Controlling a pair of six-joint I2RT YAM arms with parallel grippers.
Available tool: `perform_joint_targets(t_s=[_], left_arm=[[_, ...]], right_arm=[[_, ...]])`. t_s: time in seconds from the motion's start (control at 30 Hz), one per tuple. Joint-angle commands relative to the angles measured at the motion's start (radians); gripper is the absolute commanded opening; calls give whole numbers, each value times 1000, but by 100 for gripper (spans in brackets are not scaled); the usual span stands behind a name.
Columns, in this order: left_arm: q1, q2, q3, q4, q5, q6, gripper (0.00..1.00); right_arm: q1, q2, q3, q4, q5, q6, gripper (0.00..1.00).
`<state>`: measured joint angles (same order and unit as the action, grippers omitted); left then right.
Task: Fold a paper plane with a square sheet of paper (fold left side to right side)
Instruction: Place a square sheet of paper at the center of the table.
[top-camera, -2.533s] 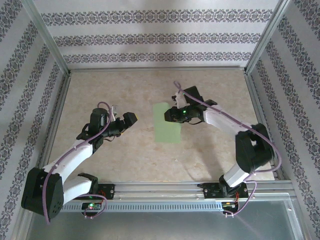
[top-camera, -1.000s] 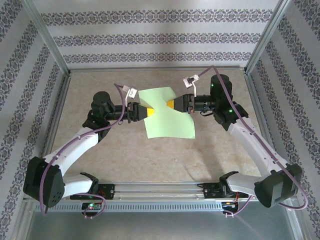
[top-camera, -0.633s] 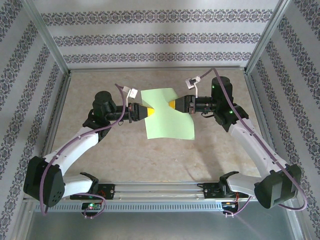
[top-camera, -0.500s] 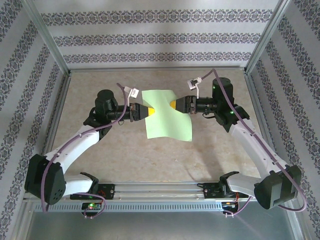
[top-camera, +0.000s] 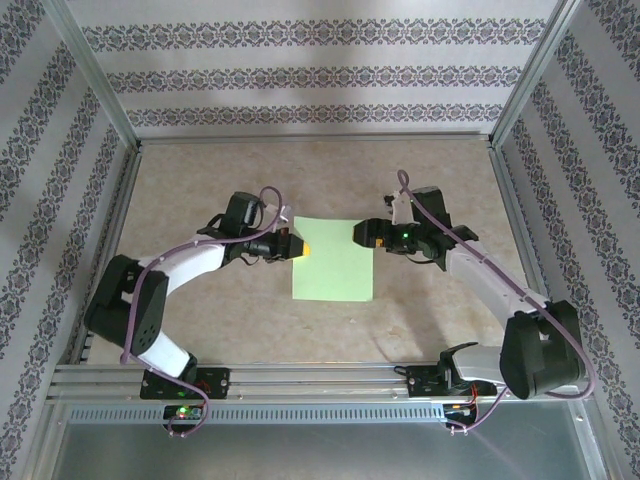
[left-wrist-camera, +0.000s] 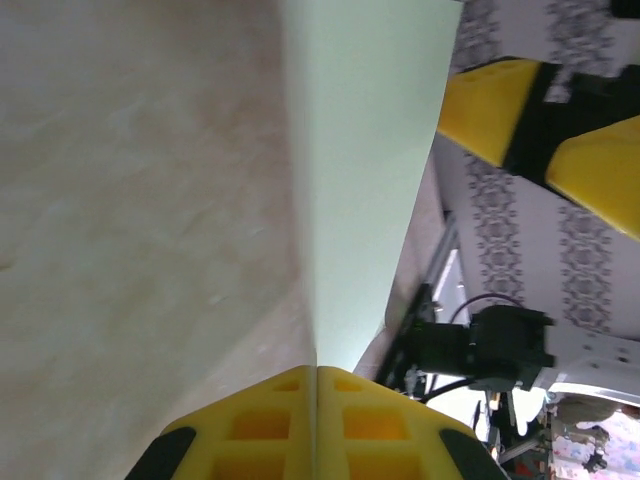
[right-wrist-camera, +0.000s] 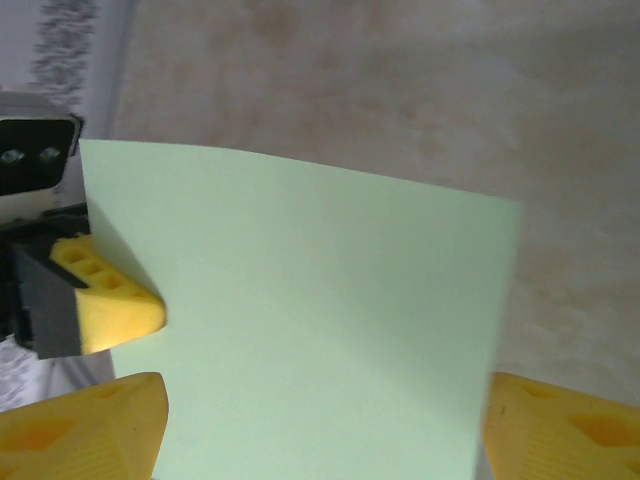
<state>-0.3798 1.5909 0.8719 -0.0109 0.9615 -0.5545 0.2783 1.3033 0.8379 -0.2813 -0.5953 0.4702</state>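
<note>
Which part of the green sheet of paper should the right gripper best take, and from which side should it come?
Probably its right edge, coming from the right with one finger above and one below. The square sheet of paper is thin and lies nearly flat, so only an edge can be pinched, and the left gripper is shut on the left edge.

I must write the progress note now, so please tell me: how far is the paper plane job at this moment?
Done: no fold that I can see; the square sheet of paper is one plain square with no crease showing. In hand: the left fingers are shut on its left edge, and the right fingers stand open at its right side. Left: the left-to-right fold and every later fold.
</note>
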Motion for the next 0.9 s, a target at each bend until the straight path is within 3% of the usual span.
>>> perform_joint_targets(t_s=[0.0, 0.13, 0.57, 0.67, 0.87], left_arm=[[-6, 77, 57, -157, -72, 97, 0], [-7, 134, 79, -227, -152, 112, 0], [-7, 110, 95, -331, -251, 117, 0], [-7, 101, 103, -349, -261, 125, 0], [-8, 103, 116, -378, -273, 136, 0]], right_arm=[[0, 31, -32, 16, 111, 23, 79], [12, 70, -51, 40, 124, 55, 69], [99, 265, -31, 108, 95, 125, 10], [118, 313, -16, 119, 95, 130, 4], [147, 383, 7, 129, 92, 133, 3]])
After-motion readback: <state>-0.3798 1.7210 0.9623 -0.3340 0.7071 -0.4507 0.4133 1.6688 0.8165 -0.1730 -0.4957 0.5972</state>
